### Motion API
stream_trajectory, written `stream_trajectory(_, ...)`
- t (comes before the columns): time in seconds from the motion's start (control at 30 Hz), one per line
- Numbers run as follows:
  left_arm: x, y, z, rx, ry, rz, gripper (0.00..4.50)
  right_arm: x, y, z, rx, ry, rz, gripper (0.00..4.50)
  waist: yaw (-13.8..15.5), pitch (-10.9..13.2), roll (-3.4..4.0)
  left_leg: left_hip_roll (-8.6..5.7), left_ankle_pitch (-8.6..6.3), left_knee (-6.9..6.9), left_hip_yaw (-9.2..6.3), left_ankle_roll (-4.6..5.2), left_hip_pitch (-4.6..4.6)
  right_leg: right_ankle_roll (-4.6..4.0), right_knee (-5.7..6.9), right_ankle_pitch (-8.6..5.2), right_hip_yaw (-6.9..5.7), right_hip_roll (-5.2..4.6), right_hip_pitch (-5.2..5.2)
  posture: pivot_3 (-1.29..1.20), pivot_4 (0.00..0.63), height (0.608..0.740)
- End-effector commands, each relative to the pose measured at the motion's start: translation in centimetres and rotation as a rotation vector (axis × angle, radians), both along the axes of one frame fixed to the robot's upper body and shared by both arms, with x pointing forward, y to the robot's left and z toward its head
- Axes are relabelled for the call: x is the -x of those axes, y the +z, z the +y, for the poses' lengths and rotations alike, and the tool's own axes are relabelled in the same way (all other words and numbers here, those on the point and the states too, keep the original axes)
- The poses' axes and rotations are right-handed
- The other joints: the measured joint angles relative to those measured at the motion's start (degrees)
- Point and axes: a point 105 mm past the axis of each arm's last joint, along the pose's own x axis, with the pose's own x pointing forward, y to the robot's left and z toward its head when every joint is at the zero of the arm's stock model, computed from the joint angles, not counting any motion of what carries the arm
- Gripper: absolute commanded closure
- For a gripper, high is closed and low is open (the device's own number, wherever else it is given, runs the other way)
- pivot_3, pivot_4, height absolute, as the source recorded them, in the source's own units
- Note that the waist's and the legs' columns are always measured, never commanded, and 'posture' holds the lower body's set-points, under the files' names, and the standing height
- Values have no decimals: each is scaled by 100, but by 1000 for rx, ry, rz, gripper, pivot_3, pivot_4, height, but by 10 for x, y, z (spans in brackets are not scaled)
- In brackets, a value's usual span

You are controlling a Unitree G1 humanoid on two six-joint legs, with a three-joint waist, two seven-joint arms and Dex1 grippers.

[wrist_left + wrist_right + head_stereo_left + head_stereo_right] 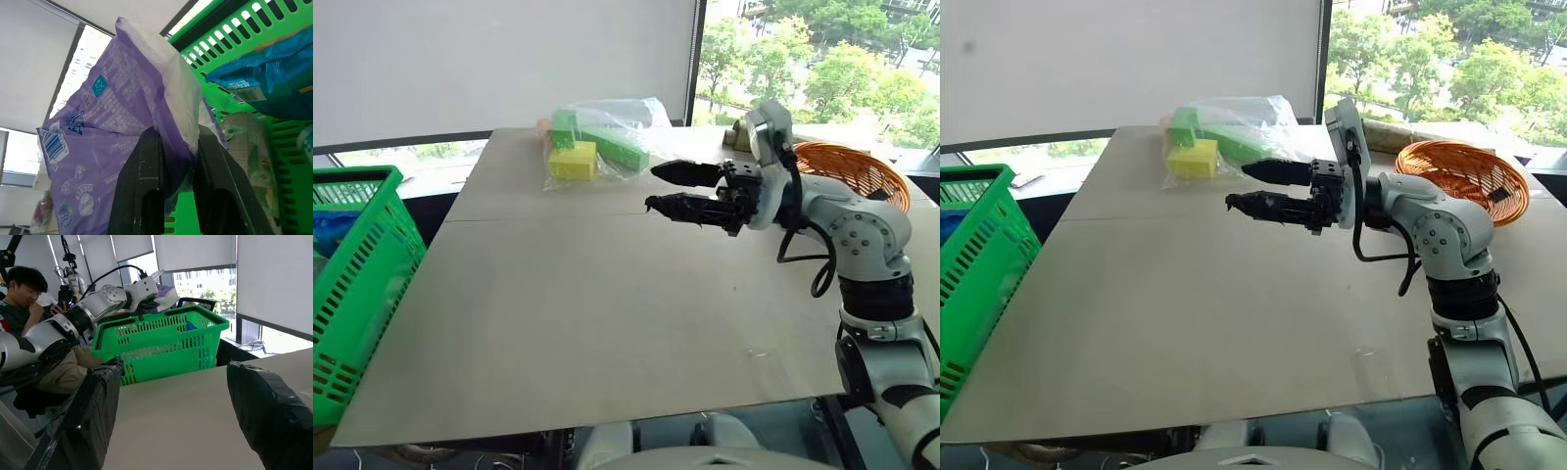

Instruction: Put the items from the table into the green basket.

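Observation:
My left gripper (178, 139) is shut on a lilac-purple printed item (112, 127) with a white edge, one of the items. It holds the item just above the open top of the green basket (274, 29). The right wrist view shows that arm over the green basket's (161, 340) rim. Inside the basket lie a blue packet (274, 73) and a pale greenish packet (254, 161). The basket (362, 274) stands off the table's (607, 313) left edge. My right gripper (653, 188) hovers open and empty above the table's far middle, pointing left.
A clear plastic bag with yellow and green blocks (597, 147) lies at the table's far edge. A round orange wicker basket (857, 168) sits at the far right. A person (22, 289) sits behind my left arm, beyond the green basket.

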Motion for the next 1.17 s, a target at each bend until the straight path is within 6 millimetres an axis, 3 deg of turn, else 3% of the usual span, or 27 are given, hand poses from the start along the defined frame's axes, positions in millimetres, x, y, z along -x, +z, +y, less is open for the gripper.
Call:
stream_trajectory(0.03, -1, 6, -1, -11, -28, -29, 4256, 5, 10, -2, -36, 0, -91, 866, -40, -4, -1, -1, 2, -1, 1, 3, -8, 0, 0, 0, 1, 0, -4, 37, 0, 740)
stream_trajectory(0.13, 6, -3, 5, 20, 1, -26, 4256, 8, 12, -3, -50, -3, -130, 866, -148, -4, 0, -1, 12, -8, 1, 19, -14, 0, 0, 0, 0, 2, -14, 22, 0, 740)
stream_trajectory(0.17, 7, -6, 6, 30, 3, -22, 3266, 8, 13, -4, -53, -6, -146, 866, -181, -5, 0, -1, 12, -9, 1, 19, -18, 0, 0, 0, -1, 2, -17, 22, 0, 740)
stream_trajectory(0.27, 5, -11, 5, 66, -4, -41, 2027, 9, 13, -5, -61, -13, -169, 866, -269, -3, 3, -1, 12, -9, 3, 19, -22, 0, 1, 0, 0, 3, -23, 14, 0, 740)
stream_trajectory(0.37, 5, -12, 5, 72, 1, -41, 419, 8, 14, -5, -68, -18, -175, 866, -322, -4, 6, -1, 12, -6, 3, 20, -22, 0, 5, 0, 0, 3, -22, 12, 0, 740)
stream_trajectory(0.5, -6, -5, -8, 110, -74, -113, 419, 6, 10, -7, -57, -29, -168, 866, -333, -5, 10, -1, 12, -4, 4, 19, -21, 1, 8, 0, 0, 3, -22, 13, 0, 740)
stream_trajectory(0.6, -29, -9, -50, 262, -293, -220, 419, 0, 0, -14, -31, -67, -141, 866, -295, -12, 16, -1, 12, -4, 2, 19, -22, 1, 5, 0, -2, 0, -20, 13, 0, 740)
stream_trajectory(0.7, -41, -47, -125, 409, -621, -182, 419, -16, -27, -35, 62, -177, -126, 866, -277, -49, 36, -4, 12, -4, 3, 19, -24, 1, -3, 1, -4, -10, -14, 19, 0, 740)
stream_trajectory(0.77, -29, -93, -180, 599, -754, -151, 419, -27, -46, -55, 109, -275, -145, 866, -317, -75, 53, -15, 8, -3, 20, 26, -18, 2, -2, 1, 0, -28, -11, 19, 0, 740)
stream_trajectory(0.83, -12, -123, -229, 761, -840, -135, 419, -36, -66, -73, 160, -355, -148, 866, -350, -77, 52, -16, -4, -3, 59, 46, -11, 3, -4, 1, 4, -42, -14, 21, 0, 740)
stream_trajectory(0.93, 6, -143, -276, 908, -899, -122, 419, -41, -90, -92, 242, -415, -162, 866, -351, -75, 53, -8, -7, -4, 70, 51, -2, 5, -7, 2, 1, -35, -13, 11, 0, 740)
stream_trajectory(1.03, 18, -159, -300, 961, -911, -94, 419, -47, -112, -111, 271, -494, -143, 866, -288, -58, 94, 2, -1, -6, 63, 43, 39, 0, 8, 2, -3, -18, 15, 11, 0, 740)
stream_trajectory(1.17, 17, -169, -302, 923, -885, -97, 419, -55, -136, -129, 330, -584, -164, 866, -260, -37, 158, 18, -1, -10, 68, 44, 165, -35, -3, -1, -2, 5, 140, 8, 0, 740)
